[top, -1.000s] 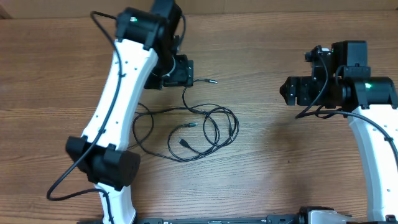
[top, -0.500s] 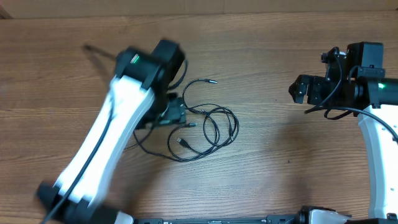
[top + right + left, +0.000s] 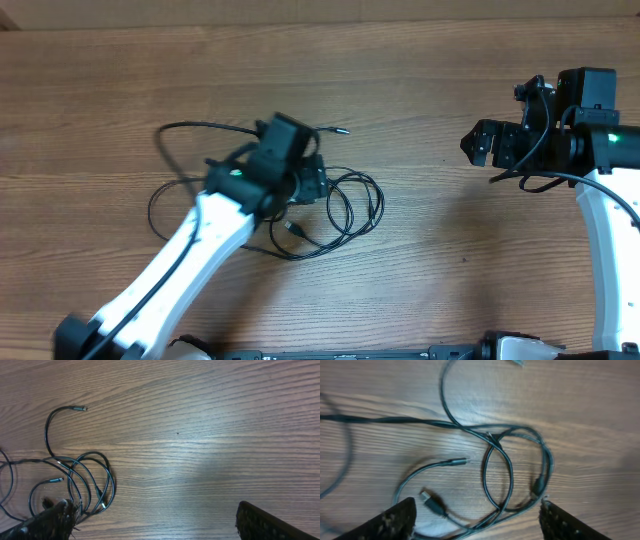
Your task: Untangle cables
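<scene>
The cables (image 3: 349, 212) are thin black cords lying in loose overlapping loops on the wooden table, with one plug end (image 3: 340, 130) stretched toward the back. My left gripper (image 3: 310, 186) hovers over the left part of the tangle. In the left wrist view its fingers are spread wide and empty (image 3: 477, 512), with the crossing loops (image 3: 492, 447) and a USB plug (image 3: 432, 502) between and ahead of them. My right gripper (image 3: 478, 145) is open and empty, well to the right of the cables. The right wrist view (image 3: 155, 517) shows the loops (image 3: 67, 461) far to its left.
The left arm's own thicker black cable (image 3: 160, 180) arcs over the table to the left of the tangle. The wooden table (image 3: 430, 240) is bare between the cables and the right arm. The table's back edge (image 3: 400, 20) runs along the top.
My left arm has swung down toward the front, and its gripper moved from behind the cables to above the tangle's left side. The right arm has barely moved.
</scene>
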{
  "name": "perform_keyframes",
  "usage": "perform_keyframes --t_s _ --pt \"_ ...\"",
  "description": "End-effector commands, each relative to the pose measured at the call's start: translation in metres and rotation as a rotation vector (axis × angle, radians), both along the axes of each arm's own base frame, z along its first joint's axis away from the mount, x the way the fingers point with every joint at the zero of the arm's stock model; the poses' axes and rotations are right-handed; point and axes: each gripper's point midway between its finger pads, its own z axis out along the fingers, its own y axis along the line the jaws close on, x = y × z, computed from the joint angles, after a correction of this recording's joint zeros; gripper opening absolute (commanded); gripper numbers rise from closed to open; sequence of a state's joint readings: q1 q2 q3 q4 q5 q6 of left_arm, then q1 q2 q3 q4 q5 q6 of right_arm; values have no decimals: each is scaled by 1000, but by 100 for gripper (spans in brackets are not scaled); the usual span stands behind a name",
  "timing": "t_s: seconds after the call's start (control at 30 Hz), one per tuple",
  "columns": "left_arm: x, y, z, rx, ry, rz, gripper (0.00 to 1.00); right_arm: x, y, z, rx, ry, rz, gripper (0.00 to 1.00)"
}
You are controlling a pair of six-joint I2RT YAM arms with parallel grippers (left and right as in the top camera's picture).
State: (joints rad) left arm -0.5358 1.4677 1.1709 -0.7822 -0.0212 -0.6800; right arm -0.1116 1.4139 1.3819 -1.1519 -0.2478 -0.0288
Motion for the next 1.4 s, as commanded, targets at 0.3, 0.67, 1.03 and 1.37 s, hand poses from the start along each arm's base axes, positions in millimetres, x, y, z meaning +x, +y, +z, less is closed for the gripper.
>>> perform_keyframes --t_s 0.3,0.67,1.03,1.37 --pt "19 -68 -99 -74 126 -77 67 4 0 12 5 -37 -1 100" --pt "14 -95 -136 -91 163 -105 31 6 0 13 4 -44 -1 100" --pt "57 -109 -7 -119 -55 -247 4 6 4 14 26 -48 11 100" --pt "94 -54 215 -27 -560 -153 4 8 13 17 73 -62 35 100"
